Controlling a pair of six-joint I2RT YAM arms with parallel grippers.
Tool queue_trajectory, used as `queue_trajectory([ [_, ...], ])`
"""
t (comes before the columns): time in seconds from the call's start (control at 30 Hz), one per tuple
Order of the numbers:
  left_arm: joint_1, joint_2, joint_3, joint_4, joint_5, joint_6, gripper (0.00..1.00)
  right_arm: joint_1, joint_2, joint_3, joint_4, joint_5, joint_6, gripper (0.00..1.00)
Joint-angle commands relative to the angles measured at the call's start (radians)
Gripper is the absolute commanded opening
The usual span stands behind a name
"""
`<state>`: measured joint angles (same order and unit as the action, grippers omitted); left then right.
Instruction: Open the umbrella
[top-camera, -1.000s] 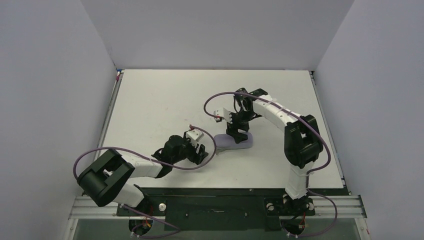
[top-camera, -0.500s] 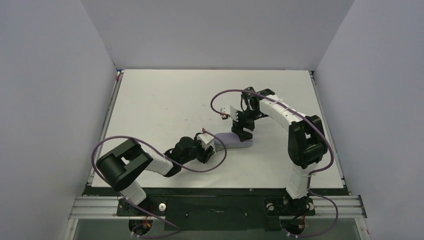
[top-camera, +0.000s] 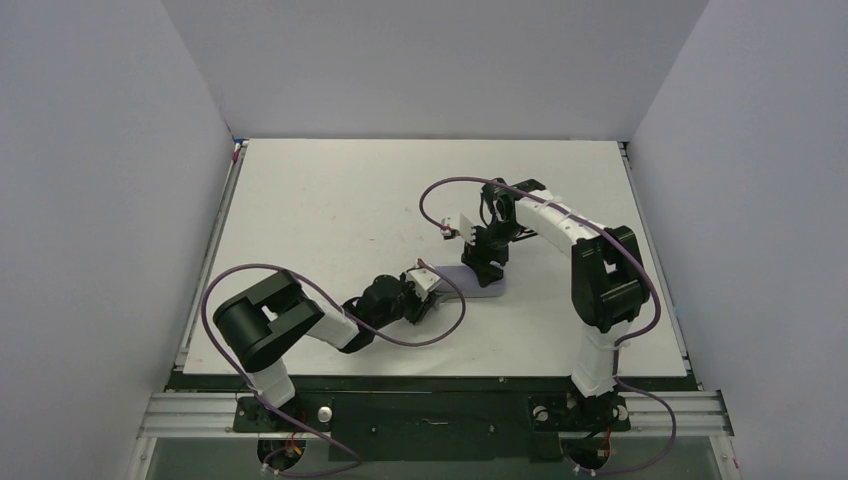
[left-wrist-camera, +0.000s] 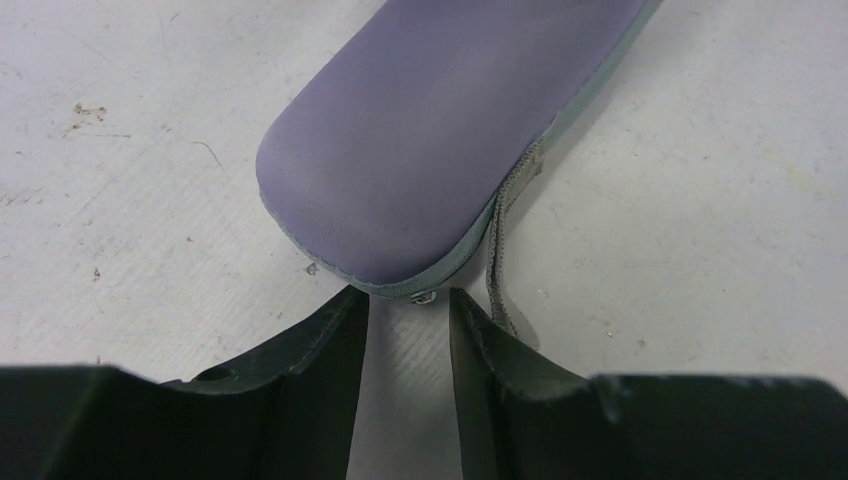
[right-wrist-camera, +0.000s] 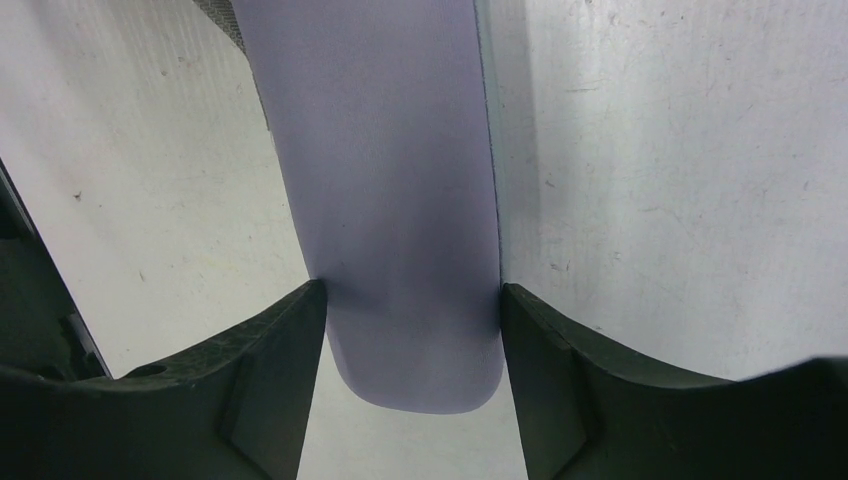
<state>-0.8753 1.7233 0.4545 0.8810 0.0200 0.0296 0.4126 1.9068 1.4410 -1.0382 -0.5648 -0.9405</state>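
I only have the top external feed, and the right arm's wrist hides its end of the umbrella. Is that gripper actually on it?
Observer: In the right wrist view, the right gripper straddles the umbrella. Both of its fingers appear to press against the sides.
Operator: And the left one at the other end, is it holding anything?
Observer: No. The left gripper is open with a narrow gap. Its fingertips are just short of the umbrella's rounded end, with its small metal tab between them.
Operator: Is anything loose there?
Observer: Yes, a thin grey cord trails off the umbrella's edge and runs past one left fingertip.
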Motion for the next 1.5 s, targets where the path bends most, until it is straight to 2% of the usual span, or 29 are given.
queue_trajectory([
  [0.0, -0.003, 0.023, 0.052, 0.065, -0.069, -0.023, 0.28, 0.002, -0.001, -0.024, -0.001, -0.012, 0.012, 0.57],
  [0.13, -0.005, 0.032, 0.056, 0.077, -0.085, -0.038, 0.25, 0.001, 0.002, -0.04, -0.001, 0.001, 0.017, 0.52],
  [0.23, -0.007, 0.027, 0.053, 0.082, -0.083, -0.065, 0.23, 0.001, 0.005, -0.041, 0.0, 0.014, 0.017, 0.45],
  [0.3, -0.007, 0.017, 0.051, 0.077, -0.082, -0.069, 0.16, 0.002, 0.005, -0.042, 0.001, 0.026, 0.016, 0.4],
  [0.33, -0.007, 0.008, 0.051, 0.067, -0.084, -0.071, 0.06, 0.002, 0.006, -0.042, 0.001, 0.032, 0.016, 0.38],
  [0.4, -0.003, -0.006, 0.046, 0.051, -0.101, -0.084, 0.0, 0.002, 0.009, -0.045, 0.0, 0.048, 0.013, 0.33],
  [0.6, 0.024, -0.042, 0.014, 0.028, -0.108, -0.118, 0.0, 0.0, 0.004, -0.058, -0.002, 0.09, -0.024, 0.21],
  [0.87, 0.103, -0.063, 0.005, 0.015, -0.05, -0.11, 0.0, 0.001, 0.007, -0.071, -0.016, 0.142, -0.102, 0.04],
  [1.1, 0.166, -0.061, 0.006, 0.008, 0.011, -0.103, 0.0, 0.006, 0.001, -0.076, -0.058, 0.174, -0.227, 0.0],
  [1.27, 0.173, -0.063, 0.002, 0.025, 0.051, -0.086, 0.0, 0.015, -0.003, -0.065, -0.093, 0.194, -0.347, 0.0],
  [1.47, 0.158, -0.059, -0.003, 0.073, 0.046, -0.041, 0.0, 0.024, 0.004, -0.05, -0.122, 0.17, -0.396, 0.0],
])
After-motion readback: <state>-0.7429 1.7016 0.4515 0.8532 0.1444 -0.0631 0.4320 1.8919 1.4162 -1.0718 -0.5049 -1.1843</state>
